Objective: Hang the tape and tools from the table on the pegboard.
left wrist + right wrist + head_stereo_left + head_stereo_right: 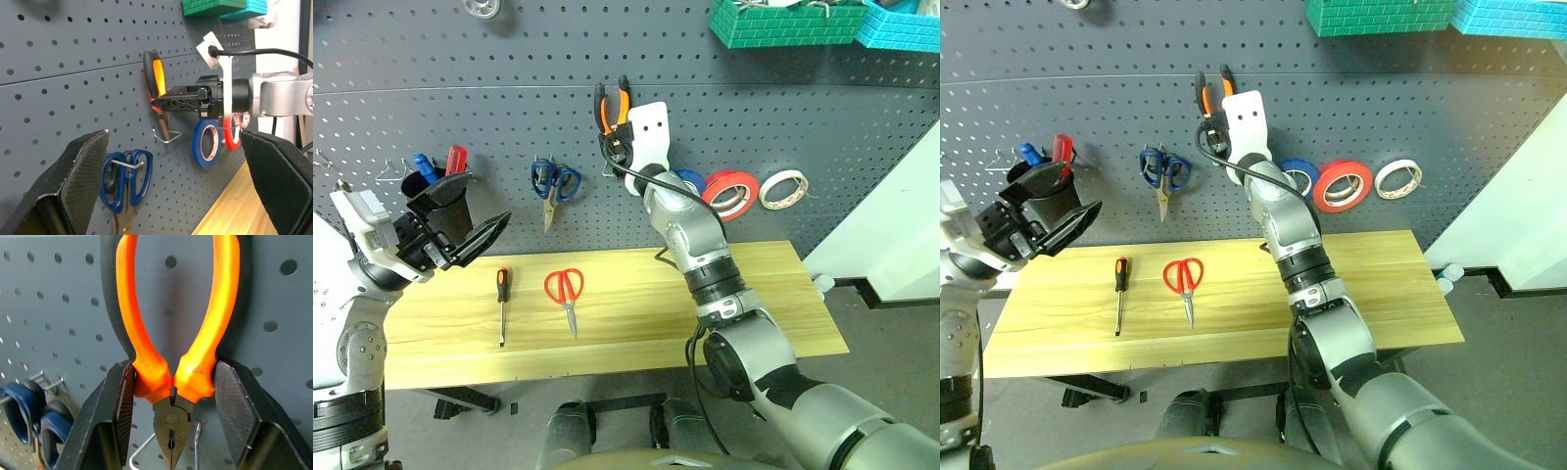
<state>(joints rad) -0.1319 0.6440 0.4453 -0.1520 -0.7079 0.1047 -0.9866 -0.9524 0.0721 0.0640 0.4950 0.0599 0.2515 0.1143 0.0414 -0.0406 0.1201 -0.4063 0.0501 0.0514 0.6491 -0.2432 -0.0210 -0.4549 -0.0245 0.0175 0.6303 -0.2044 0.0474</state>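
Left gripper (470, 235) open, empty, parked above bench's (783, 294) left end. On bench: your screwdriver (502, 304), then red scissors (567, 292), both unhung. Blue scissors (553, 184) hang above on pegboard (509, 108). Right gripper (171, 396) opens around pliers (171, 372) near pivot, handles up, nose in wire hook (168, 137). Risk: 2 handles point away from hook, so pliers may drop as you release. Red tape (730, 194) already on board, 1 blue roll (690, 180) beside it.

Three tape rolls (734, 193), two scissors (566, 291), three screwdrivers (502, 304), one pliers (612, 110)
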